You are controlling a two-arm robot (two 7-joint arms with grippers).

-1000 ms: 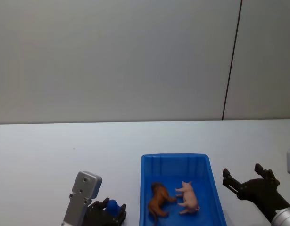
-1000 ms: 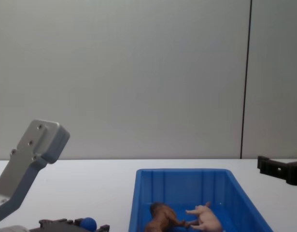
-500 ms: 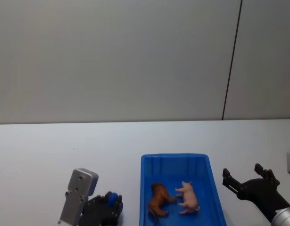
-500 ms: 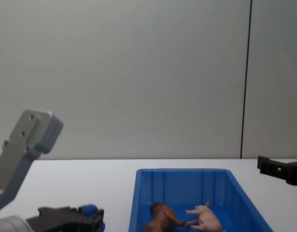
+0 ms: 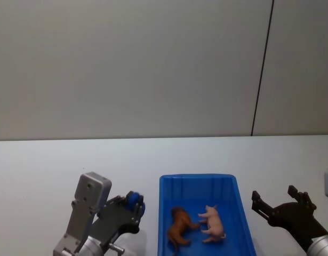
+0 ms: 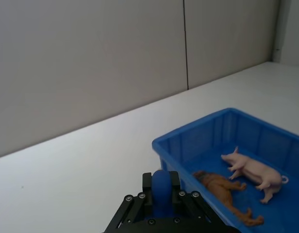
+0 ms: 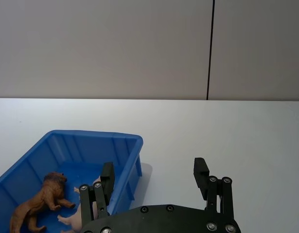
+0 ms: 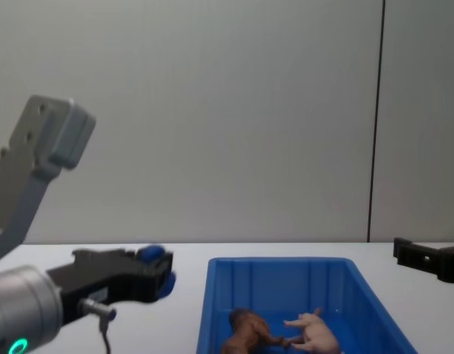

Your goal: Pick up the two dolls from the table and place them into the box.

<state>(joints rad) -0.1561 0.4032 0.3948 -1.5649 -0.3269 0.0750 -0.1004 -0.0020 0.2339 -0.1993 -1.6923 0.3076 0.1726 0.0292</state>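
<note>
Blue doll point(image 5: 133, 201) pinched in left hand point(image 5: 130, 209), raised off worktop point(image 5: 41, 176) | box point(image 5: 164, 213) just to its right; nearer arm: left | right hand point(image 5: 281, 205) spread, idle beside box.

White table point(image 5: 57, 170) under blue box point(image 5: 197, 180).

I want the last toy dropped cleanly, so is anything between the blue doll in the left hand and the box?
Nothing visible. The left hand holds the blue doll raised beside the box, only bare table below. Inside, the brown doll and pink doll leave open floor at the far end.
</note>
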